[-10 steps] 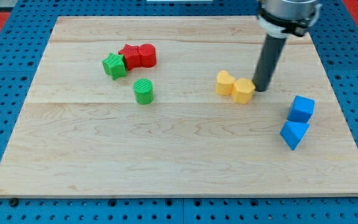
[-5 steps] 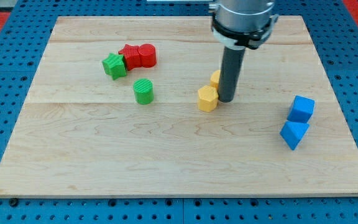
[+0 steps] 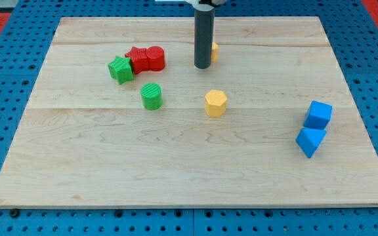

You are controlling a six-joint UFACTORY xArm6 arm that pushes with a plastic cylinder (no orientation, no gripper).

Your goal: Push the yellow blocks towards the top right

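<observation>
A yellow hexagonal block (image 3: 215, 103) lies alone near the board's middle. A second yellow block (image 3: 214, 52) sits higher up, mostly hidden behind my rod; only its right edge shows. My tip (image 3: 202, 67) rests on the board against the left side of that hidden yellow block, well above and slightly left of the hexagonal one.
Two red blocks (image 3: 146, 59) sit touching a green star-shaped block (image 3: 121, 69) at the upper left. A green cylinder (image 3: 151, 96) stands below them. A blue cube (image 3: 318, 115) and a blue wedge (image 3: 310, 141) sit near the right edge of the wooden board (image 3: 176, 170).
My tip has moved left and then up toward the view's top. The two yellow blocks were shoved left; one was carried up with the rod, the hexagonal one stayed behind.
</observation>
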